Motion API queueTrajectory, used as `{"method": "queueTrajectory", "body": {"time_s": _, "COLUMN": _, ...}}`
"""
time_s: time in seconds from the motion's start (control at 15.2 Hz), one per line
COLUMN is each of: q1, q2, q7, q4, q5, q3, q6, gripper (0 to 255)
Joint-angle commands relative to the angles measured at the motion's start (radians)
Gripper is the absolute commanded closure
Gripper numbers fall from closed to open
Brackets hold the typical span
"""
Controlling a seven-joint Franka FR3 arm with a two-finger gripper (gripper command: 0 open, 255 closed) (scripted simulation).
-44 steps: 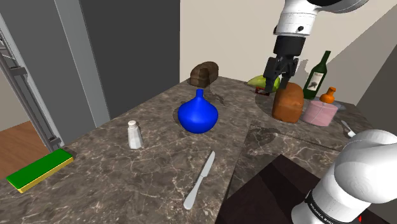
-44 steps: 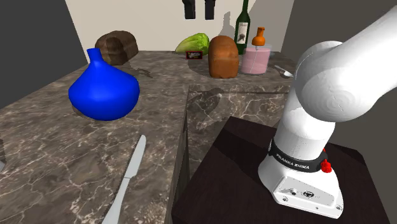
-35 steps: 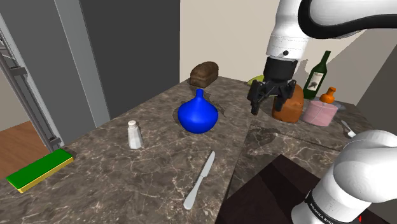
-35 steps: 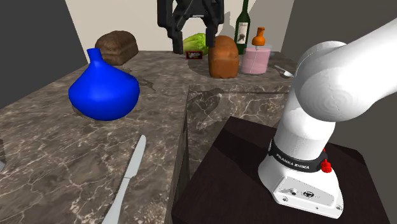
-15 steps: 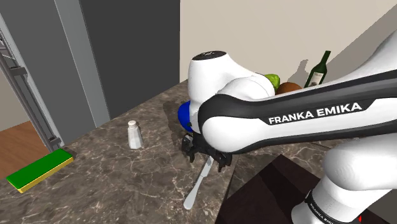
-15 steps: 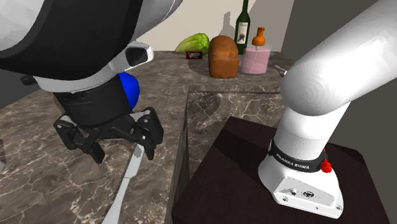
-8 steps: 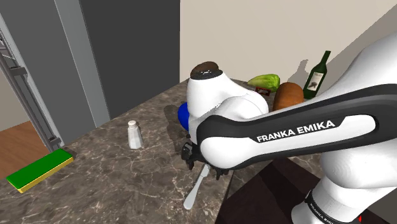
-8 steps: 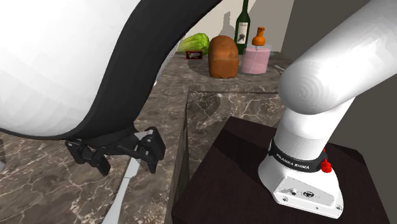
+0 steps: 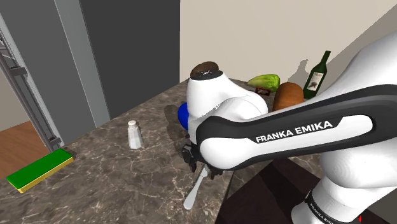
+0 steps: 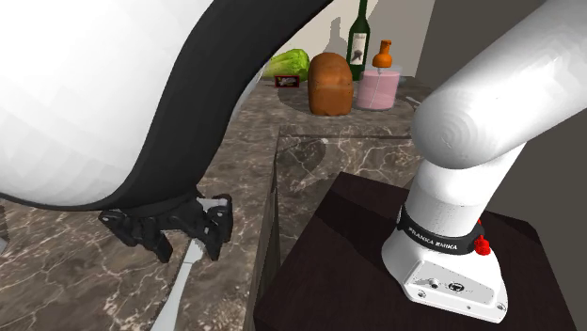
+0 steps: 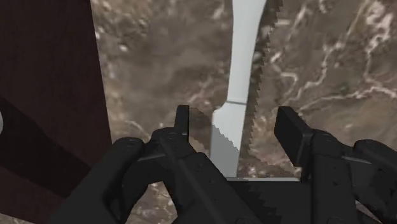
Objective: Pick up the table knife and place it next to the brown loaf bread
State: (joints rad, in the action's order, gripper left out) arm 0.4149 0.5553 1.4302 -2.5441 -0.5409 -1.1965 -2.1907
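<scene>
Gripper (image 11: 235,130) is open, low over the counter (image 9: 108,172). Its fingers (image 11: 182,124) stand on either side of the knife (image 11: 240,76) with a gap on both sides, so nothing is held. The knife lies flat on the marble, running under the gripper and out past the fingertips.

In the second exterior view the gripper (image 10: 188,249) sits over the knife (image 10: 179,291), which lies lengthwise just beside the counter's edge. The dark stand (image 10: 376,273) is right across that edge, so room is tight on that side. In the wrist view the stand (image 11: 44,95) is close by one finger.

In the shoulder view the gripper (image 9: 201,168) is under the big white arm, and the knife's end (image 9: 193,191) pokes out toward the near edge. The salt shaker (image 9: 134,135) is well apart on the shoulder view's left, with bare marble between. The green block (image 9: 39,169) is at the counter's far left end.

The brown loaf (image 10: 330,83) stands at the back of the counter, well apart from the knife.
- Lettuce (image 10: 287,64) is on its left in the second exterior view.
- A pink container (image 10: 380,89) is just beside it on the right.
- A bottle (image 10: 358,33) stands behind.

Bare marble lies in front of the loaf.
</scene>
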Motion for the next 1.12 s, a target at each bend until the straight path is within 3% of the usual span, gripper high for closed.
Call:
{"method": "queueTrajectory", "body": {"time_s": 0.0, "q1": 0.0, "q2": -0.002, "q7": 0.0, "q4": -0.004, "q5": 0.0, "q3": -0.002, "q6": 0.008, "gripper": 255}}
{"method": "queueTrajectory", "body": {"time_s": 0.46, "q1": 0.037, "q2": -0.024, "q7": 0.001, "q4": 0.011, "q5": 0.016, "q3": -0.025, "q6": -0.004, "gripper": 255}}
{"method": "queueTrajectory", "body": {"time_s": 0.53, "q1": 0.0, "q2": -0.002, "q7": 0.001, "q4": -0.004, "q5": 0.001, "q3": -0.002, "q6": 0.007, "gripper": 255}}
{"method": "queueTrajectory", "body": {"time_s": 1.06, "q1": -0.059, "q2": 0.064, "q7": -0.011, "q4": 0.045, "q5": 0.018, "q3": 0.109, "q6": 0.136, "gripper": 255}}
